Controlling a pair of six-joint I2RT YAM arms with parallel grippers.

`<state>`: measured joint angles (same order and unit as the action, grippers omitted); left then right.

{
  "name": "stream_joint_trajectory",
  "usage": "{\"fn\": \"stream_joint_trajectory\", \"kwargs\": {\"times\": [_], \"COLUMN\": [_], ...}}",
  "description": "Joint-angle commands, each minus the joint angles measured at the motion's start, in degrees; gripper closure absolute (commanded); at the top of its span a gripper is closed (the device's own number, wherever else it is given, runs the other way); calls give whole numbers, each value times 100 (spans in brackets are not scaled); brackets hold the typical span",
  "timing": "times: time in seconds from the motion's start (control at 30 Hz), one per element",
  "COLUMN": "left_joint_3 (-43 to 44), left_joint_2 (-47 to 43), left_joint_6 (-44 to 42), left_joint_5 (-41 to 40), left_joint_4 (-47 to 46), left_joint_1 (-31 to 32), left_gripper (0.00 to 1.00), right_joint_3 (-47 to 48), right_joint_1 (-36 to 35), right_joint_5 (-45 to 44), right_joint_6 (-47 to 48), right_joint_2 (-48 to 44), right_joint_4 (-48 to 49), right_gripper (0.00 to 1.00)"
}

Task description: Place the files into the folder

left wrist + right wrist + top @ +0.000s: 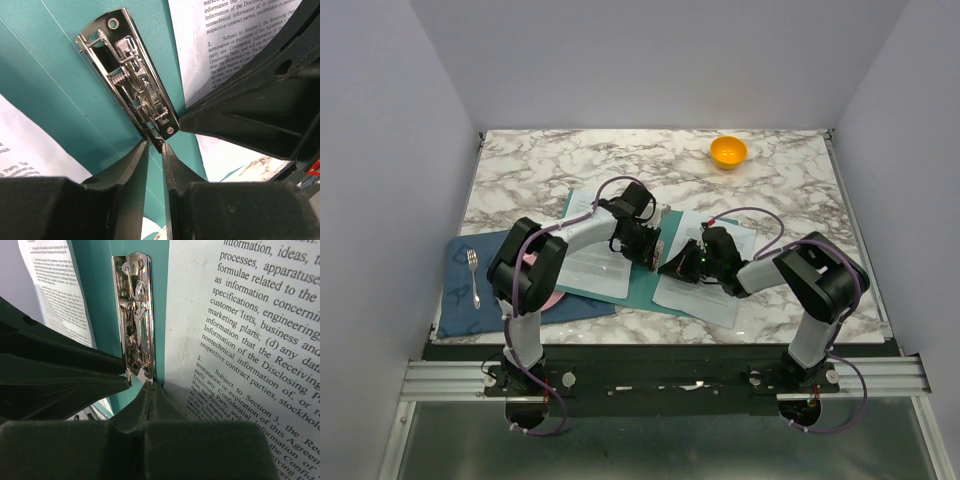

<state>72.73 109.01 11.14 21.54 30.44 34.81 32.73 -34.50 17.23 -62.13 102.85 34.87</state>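
The flat teal-green plastic folder [642, 288] lies open at the middle of the white marbled table [570, 160]. Thin white paper sheets [590, 265] printed with dense black text lie on each half of it, one lot left of the spine and one right. The small shiny metal clip [132, 82] lies flat along the spine between them. Both arms fold forward and inward from their bases, elbows raised, so the wrists meet nose to nose over the clip. The left gripper [155, 147] is narrowed to a thin slit with its tips at the clip's near end; whether they actually pinch the metal is hard to tell. The right gripper [151, 390] has its fingers pressed together, their point touching the same end of the clip from the other side. A dark blue cloth placemat [460, 300] with a silver fork [474, 277] on it lies at the table's left, partly under the folder's edge. A small orange bowl [728, 151] stands well apart near the far edge.
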Motion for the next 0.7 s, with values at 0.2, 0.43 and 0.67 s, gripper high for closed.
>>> {"fn": "stream_joint_trajectory", "kwargs": {"times": [0.2, 0.43, 0.67], "left_joint_3": [101, 119, 171], "left_joint_2": [191, 252, 59], "left_joint_6": [20, 20, 20], "left_joint_5": [-176, -335, -273], "left_joint_4": [-82, -20, 15], "left_joint_1": [140, 132, 105], "left_gripper": [71, 74, 78], "right_joint_3": [-311, -294, -329], "right_joint_1": [-66, -66, -66], "right_joint_5": [-511, -502, -493], "right_joint_6": [377, 386, 377], "right_joint_2": [350, 368, 420], "right_joint_4": [-1571, -1571, -1519], "right_gripper": [100, 100, 100]}}
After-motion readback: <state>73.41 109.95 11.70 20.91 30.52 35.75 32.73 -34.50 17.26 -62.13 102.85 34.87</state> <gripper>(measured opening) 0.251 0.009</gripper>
